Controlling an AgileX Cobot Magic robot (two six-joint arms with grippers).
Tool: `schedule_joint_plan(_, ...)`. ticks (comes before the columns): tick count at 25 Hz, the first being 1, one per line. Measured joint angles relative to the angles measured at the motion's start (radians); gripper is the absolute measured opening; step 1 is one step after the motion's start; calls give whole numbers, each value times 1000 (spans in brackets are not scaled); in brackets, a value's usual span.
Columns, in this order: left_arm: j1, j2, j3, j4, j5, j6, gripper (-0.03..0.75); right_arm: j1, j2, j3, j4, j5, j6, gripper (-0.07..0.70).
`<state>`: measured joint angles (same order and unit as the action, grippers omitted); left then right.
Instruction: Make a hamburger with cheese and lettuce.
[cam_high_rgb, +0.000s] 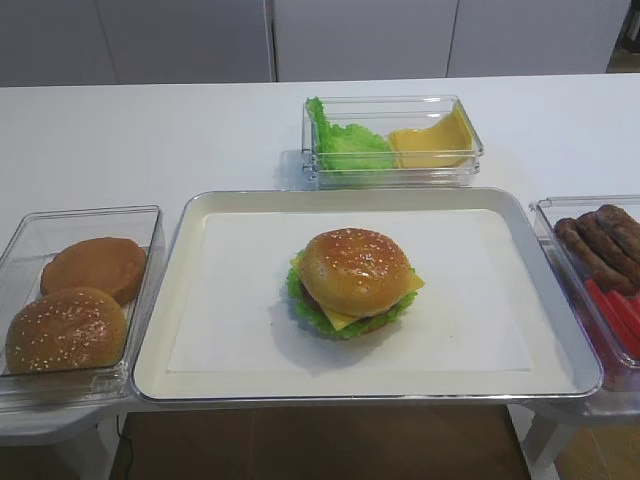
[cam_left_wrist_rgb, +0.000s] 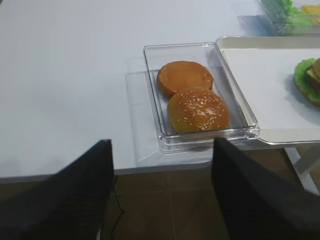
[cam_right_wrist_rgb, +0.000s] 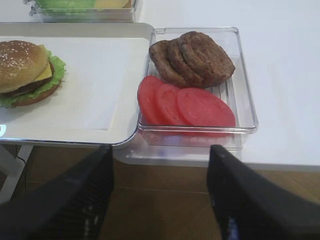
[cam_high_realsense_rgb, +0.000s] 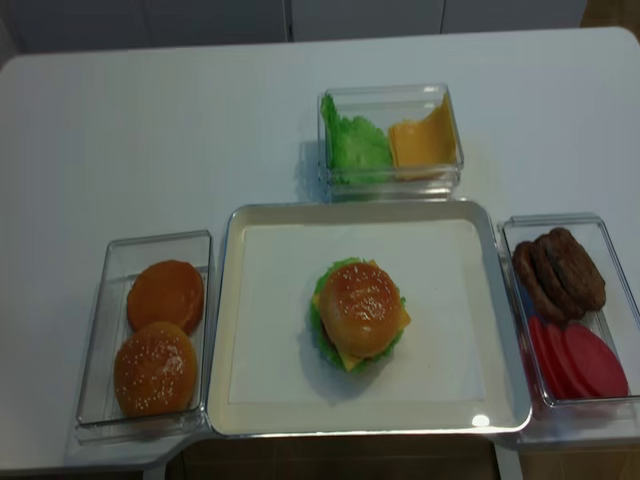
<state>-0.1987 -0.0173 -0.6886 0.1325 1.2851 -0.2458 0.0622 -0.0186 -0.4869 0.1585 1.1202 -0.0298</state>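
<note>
Hamburger (cam_high_rgb: 355, 283) sits mid-tray (cam_high_rgb: 200, 290), well clear of both pincers: left pincer (cam_left_wrist_rgb: 162, 192) spread wide, empty; right pincer (cam_right_wrist_rgb: 160, 197) likewise. Glossy seeded bun, square cheese (cam_high_rgb: 335, 318), frilly lettuce (cam_high_rgb: 300, 300).

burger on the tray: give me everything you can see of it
The hamburger sits assembled and upright near the middle of the tray, on its white liner. From the top: glossy golden sesame bun, square yellow cheese with corners poking out, dark patty, frilly green lettuce fringing the base, and a bottom bun visible in the right wrist view. No gripper touches it.
</note>
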Motion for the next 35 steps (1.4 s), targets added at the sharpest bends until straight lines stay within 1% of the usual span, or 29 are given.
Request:
schedule_joint_plan(8,0,0,72,19,0,0,459,0,0,0,0,0,0,447)
schedule_joint_plan(17,0,0,130,22,-3,0,459,0,0,0,0,0,0,447)
schedule_joint_plan(29,0,0,169,22,-41,0,459,0,0,0,0,0,0,447)
schedule_joint_plan(35,0,0,177,-2,-60,18,459,0,0,0,0,0,0,447)
